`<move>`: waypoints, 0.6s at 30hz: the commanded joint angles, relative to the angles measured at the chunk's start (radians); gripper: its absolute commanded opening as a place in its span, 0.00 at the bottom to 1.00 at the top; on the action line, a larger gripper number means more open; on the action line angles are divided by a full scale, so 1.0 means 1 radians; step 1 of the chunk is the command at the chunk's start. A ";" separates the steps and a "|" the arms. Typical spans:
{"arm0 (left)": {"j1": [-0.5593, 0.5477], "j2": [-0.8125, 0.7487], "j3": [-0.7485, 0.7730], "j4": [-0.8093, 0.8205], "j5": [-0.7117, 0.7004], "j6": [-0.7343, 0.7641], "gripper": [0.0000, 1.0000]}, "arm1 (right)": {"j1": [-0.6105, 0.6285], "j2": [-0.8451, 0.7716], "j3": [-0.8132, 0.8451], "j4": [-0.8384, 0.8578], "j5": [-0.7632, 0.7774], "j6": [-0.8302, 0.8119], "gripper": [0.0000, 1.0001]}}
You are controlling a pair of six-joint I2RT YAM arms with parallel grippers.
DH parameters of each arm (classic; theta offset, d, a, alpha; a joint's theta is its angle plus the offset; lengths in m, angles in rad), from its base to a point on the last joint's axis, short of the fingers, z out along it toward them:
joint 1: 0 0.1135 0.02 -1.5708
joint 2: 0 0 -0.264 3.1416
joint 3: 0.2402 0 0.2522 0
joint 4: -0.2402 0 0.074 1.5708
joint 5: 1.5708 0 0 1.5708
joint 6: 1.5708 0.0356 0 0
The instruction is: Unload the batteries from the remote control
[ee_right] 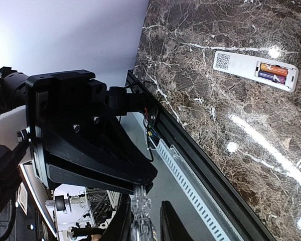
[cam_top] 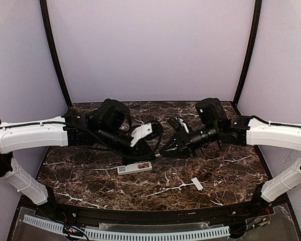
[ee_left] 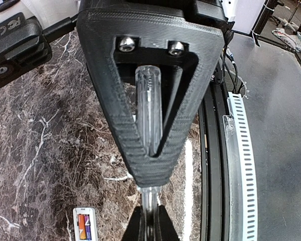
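Currently, in the top external view, you are seeing the remote control [cam_top: 133, 168] lying flat on the marble table [cam_top: 80, 173], near its front edge and about midway between the two arms. Its battery recess is facing up, and the batteries [cam_top: 144, 165] are sitting inside it at the right end. A small white cover piece [cam_top: 196, 184] is lying apart from the remote, to its right. The left gripper [cam_top: 149, 131] and the right gripper [cam_top: 168, 145] are hanging above the table behind the remote, pointing toward each other with a thin clear-handled tool between them.

In the left wrist view, the left gripper [ee_left: 151, 223] is showing its jaws drawn together and holding a thin tool with a clear handle. The remote control [ee_left: 84, 225] is appearing at the lower edge, left of the fingers, with the batteries [ee_left: 85, 226] lying side by side in the recess.

In the right wrist view, the right gripper [ee_right: 145, 223] is showing its jaws standing narrow around the end of the clear tool; the fingertips are running out of the frame. The remote control [ee_right: 241, 65] is lying well away at upper right, with the batteries [ee_right: 273, 72] seated at its far end.
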 commanded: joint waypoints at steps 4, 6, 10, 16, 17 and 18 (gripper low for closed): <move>-0.007 0.001 0.021 -0.022 0.009 0.001 0.00 | 0.013 0.006 0.022 0.032 0.002 -0.005 0.15; -0.007 0.001 0.022 -0.022 0.011 0.001 0.00 | 0.014 0.005 0.019 0.032 0.004 -0.005 0.12; -0.007 -0.002 0.021 -0.022 0.012 0.003 0.04 | 0.015 -0.001 0.010 0.033 0.005 -0.006 0.01; -0.007 -0.052 -0.002 0.005 -0.026 0.011 0.59 | 0.015 -0.044 -0.026 0.022 0.043 -0.015 0.00; -0.007 -0.061 -0.017 0.011 -0.037 0.018 0.64 | 0.015 -0.052 -0.034 0.019 0.054 -0.019 0.00; -0.007 -0.078 -0.024 0.022 -0.060 0.022 0.74 | 0.015 -0.062 -0.043 0.017 0.064 -0.021 0.00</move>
